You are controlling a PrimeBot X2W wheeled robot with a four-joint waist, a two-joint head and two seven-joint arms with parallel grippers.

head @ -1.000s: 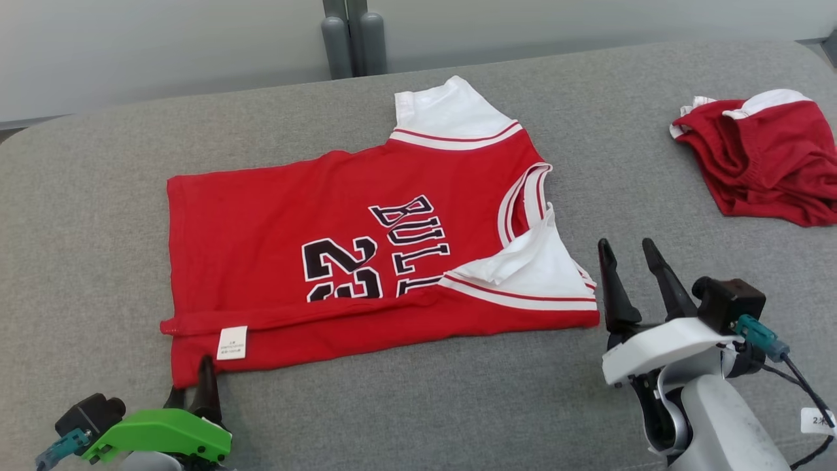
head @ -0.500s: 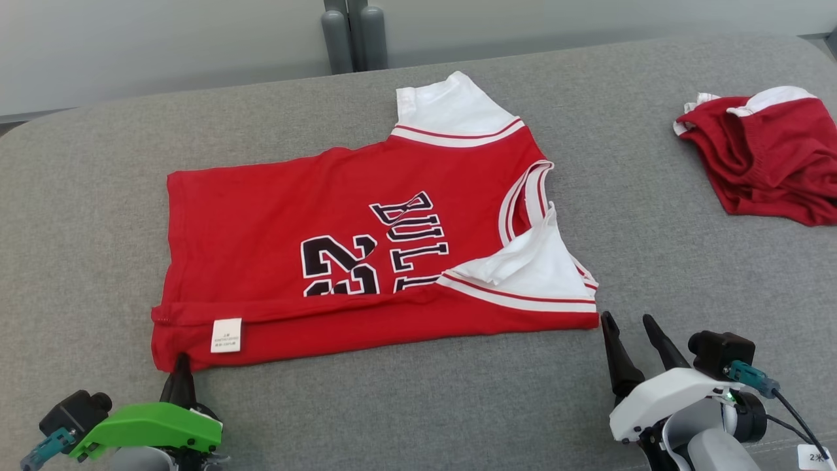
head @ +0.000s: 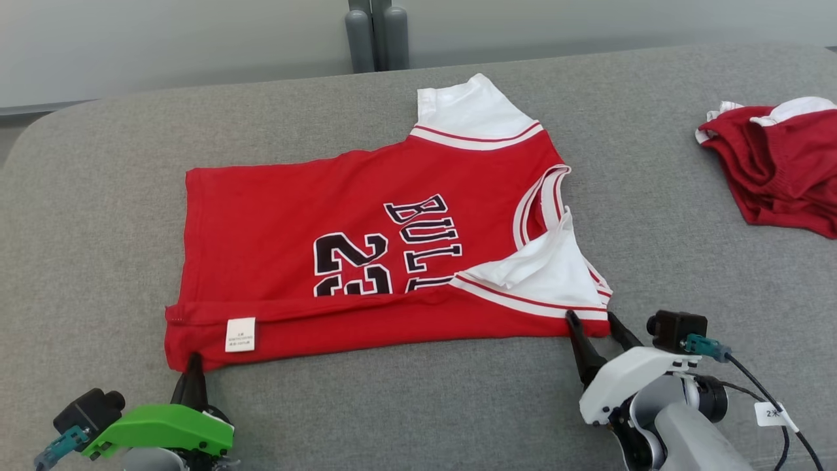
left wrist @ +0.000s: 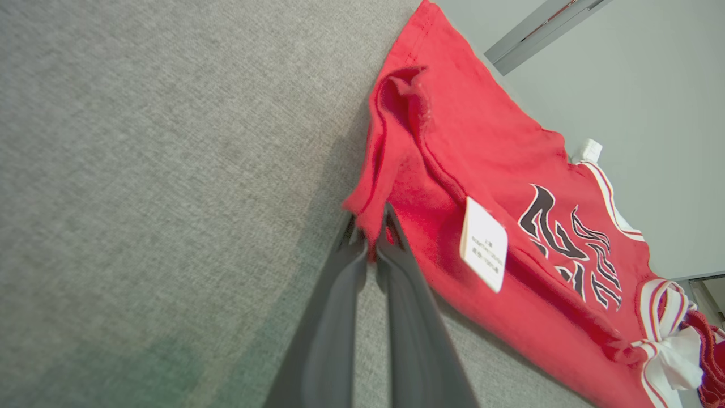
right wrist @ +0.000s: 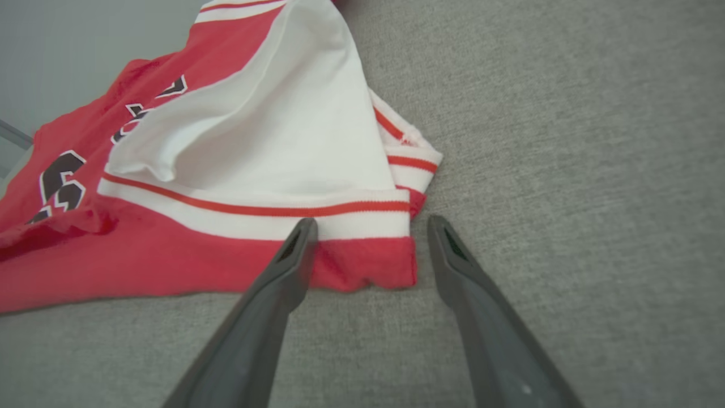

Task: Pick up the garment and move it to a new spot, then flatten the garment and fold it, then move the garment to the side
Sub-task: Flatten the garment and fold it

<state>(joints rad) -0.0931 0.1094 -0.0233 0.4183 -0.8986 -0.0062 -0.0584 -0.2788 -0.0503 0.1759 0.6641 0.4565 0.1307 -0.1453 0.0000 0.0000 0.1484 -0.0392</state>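
While left tool (head: 193, 363) pinches a hem corner of the red jersey (head: 294, 216) and right tool (head: 592, 318) gapes astride its shoulder, lopsided lifting could slip that thin bite.

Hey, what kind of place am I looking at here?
Probably an indoor clothes-folding test setup: a red jersey lies spread on a grey fabric-covered surface, a crumpled red garment sits aside, and a plain pale wall stands behind.
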